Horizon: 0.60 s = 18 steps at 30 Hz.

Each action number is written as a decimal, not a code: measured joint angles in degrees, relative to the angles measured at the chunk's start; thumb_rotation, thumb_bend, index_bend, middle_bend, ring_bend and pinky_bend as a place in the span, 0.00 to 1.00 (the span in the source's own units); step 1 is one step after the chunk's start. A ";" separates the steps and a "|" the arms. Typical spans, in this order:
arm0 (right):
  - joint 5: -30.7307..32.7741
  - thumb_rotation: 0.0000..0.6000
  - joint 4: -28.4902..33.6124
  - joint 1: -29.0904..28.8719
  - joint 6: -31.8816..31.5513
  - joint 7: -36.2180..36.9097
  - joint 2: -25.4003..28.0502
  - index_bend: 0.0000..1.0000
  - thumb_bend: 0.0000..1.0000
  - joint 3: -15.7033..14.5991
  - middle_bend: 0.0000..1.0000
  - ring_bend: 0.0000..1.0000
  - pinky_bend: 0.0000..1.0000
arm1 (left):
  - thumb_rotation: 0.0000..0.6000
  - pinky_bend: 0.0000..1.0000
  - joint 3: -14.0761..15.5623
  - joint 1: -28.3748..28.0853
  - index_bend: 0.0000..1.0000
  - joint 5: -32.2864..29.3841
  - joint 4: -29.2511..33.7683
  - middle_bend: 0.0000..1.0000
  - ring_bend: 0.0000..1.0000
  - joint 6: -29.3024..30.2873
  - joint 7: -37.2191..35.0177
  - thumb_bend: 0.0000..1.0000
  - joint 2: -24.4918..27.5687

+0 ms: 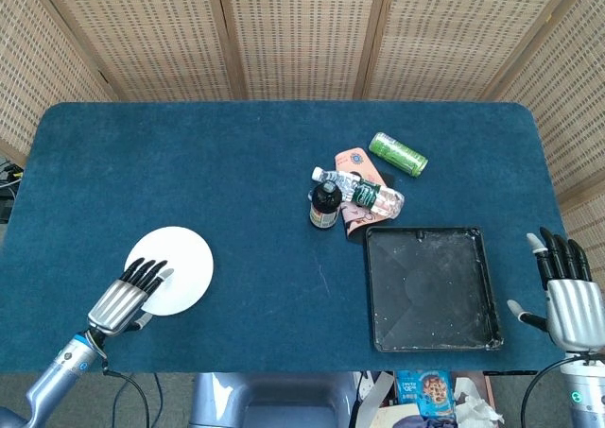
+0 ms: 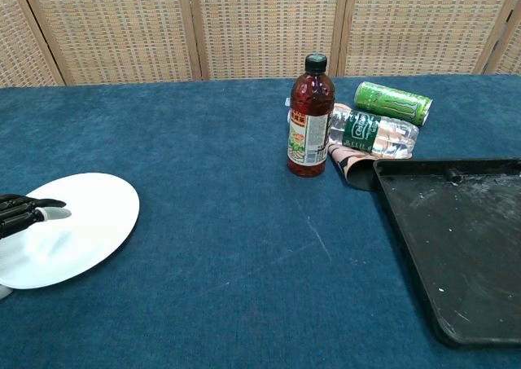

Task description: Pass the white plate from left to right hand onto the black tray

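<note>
The white plate lies on the blue table at the front left, also seen in the chest view as the plate. My left hand reaches over its near-left part, fingers stretched flat on top and thumb by the rim; the dark fingers and the thumb's grey tip show in the chest view. No closed grip on the plate is visible. The black tray sits bare at the front right, its rim showing in the chest view. My right hand hovers open beyond the tray's right side, fingers spread.
Behind the tray stand a brown bottle, a lying water bottle, a green can and a pink wrapper. A wicker screen backs the table. The table's front edge lies close below both hands.
</note>
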State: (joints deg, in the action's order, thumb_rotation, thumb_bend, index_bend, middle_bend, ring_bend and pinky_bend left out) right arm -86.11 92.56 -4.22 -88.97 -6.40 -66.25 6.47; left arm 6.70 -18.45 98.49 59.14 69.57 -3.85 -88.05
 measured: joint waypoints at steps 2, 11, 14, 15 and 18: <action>0.04 1.00 -0.02 -0.01 0.04 -0.03 -0.03 0.00 0.00 0.00 0.00 0.00 0.00 | 1.00 0.00 -0.09 -0.14 0.20 -0.16 -0.11 0.00 0.00 -0.03 -0.25 0.40 -0.16; 0.08 1.00 -0.01 -0.04 0.05 0.27 -0.07 0.00 0.00 0.01 0.00 0.00 0.00 | 1.00 0.00 -0.89 -0.76 0.42 -0.85 -2.04 0.00 0.00 0.97 -3.16 0.50 -1.19; 0.12 1.00 -0.01 -0.04 0.08 0.46 -0.04 0.00 0.00 0.00 0.00 0.00 0.00 | 1.00 0.00 -1.43 -1.00 0.48 -1.05 -3.57 0.00 0.00 2.10 -4.71 0.51 -1.88; 0.13 1.00 0.00 -0.04 0.09 0.48 -0.03 0.00 0.00 0.00 0.00 0.00 0.00 | 1.00 0.00 -1.59 -1.11 0.51 -1.09 -3.98 0.00 0.00 2.41 -5.16 0.51 -2.05; 0.09 1.00 0.07 -0.05 0.13 0.61 0.01 0.00 0.00 -0.05 0.00 0.00 0.00 | 1.00 0.00 -2.26 -1.53 0.61 -1.24 -4.70 0.00 0.00 3.27 -6.46 0.51 -2.31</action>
State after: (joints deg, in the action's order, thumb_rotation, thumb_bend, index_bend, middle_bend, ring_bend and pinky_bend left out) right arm -86.02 92.63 -4.27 -88.84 -5.79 -66.24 6.42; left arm 4.44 -19.98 97.25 54.44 72.84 -10.31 -90.36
